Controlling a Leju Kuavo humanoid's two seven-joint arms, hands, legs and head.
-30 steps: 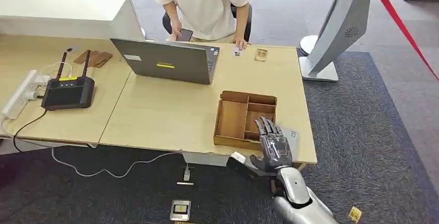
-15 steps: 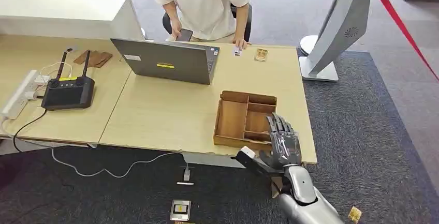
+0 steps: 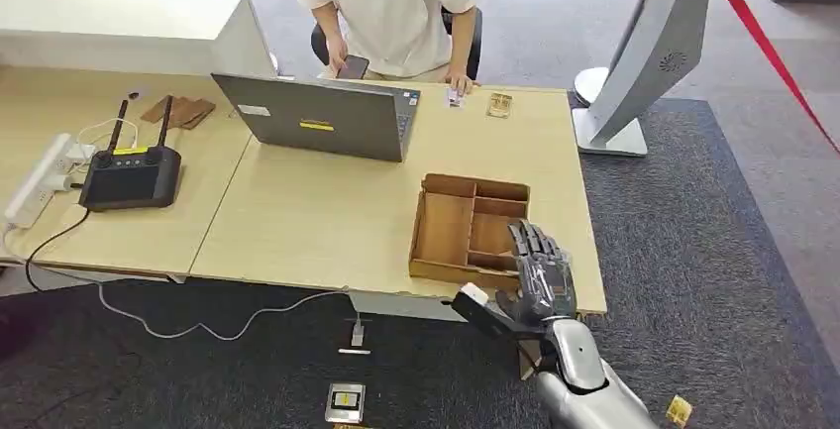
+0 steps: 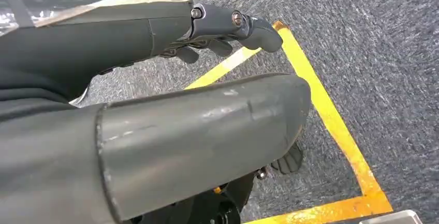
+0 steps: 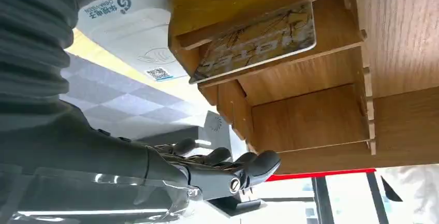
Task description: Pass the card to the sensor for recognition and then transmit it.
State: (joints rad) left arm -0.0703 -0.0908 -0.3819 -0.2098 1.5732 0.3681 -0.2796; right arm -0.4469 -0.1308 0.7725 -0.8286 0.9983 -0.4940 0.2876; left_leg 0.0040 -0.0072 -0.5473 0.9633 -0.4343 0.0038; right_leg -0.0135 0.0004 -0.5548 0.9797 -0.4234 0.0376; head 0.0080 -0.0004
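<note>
One right hand [image 3: 540,280] hovers empty, fingers spread, beside the wooden tray [image 3: 446,229] whose card [image 5: 256,43] awaits grasping.

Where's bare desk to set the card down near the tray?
Widest bare patch: between the laptop and the wooden tray, on to the near desk edge. A narrower strip lies between tray and right edge, where the right robot hand hovers. Crowded: left end around the black controller and power strip.
</note>
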